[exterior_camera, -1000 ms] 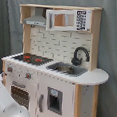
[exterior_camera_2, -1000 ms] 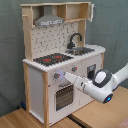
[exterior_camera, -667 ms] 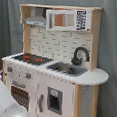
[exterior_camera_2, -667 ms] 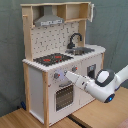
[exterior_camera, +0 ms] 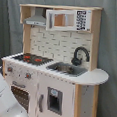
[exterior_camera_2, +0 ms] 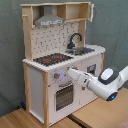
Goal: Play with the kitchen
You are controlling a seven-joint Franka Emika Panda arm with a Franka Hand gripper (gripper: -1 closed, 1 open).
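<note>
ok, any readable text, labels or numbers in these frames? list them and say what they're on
No text can be read in either exterior view.
Microwave keypad panel: small dark marks, too blurred to read.
Knobs on the kitchen front: no legible markings.
Robot arm: no visible label or brand.

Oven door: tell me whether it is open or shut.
Shut. In both exterior views the oven door sits flush with the kitchen front; the arm reaches toward the knobs above it.

wooden tabletop [exterior_camera_2: 30,120], toy kitchen [exterior_camera_2: 60,65] standing directly on it
</note>
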